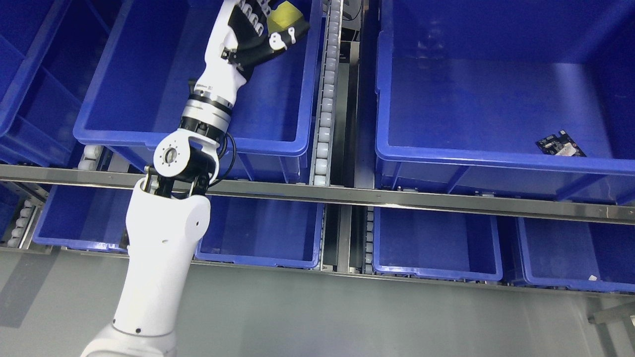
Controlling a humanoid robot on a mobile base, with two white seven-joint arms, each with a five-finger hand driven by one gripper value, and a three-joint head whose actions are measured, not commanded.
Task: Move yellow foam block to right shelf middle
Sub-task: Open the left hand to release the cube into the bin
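Observation:
The yellow foam block [285, 17] shows at the top edge of the head view, resting in the left blue bin [278, 141] on the middle shelf level. My left hand [270, 25] reaches up from the lower left and its black fingers [249, 17] are open beside the block. Part of the block is hidden by the thumb and cut off by the picture's top. The right blue bin [496, 156] on the same level sits to the right, across the roller track.
A dark circuit board [560, 144] lies in the right bin near its front wall. A white roller track [325, 99] separates the two bins. A steel rail [397, 198] runs across below them, with several blue bins [436, 248] on the lower level.

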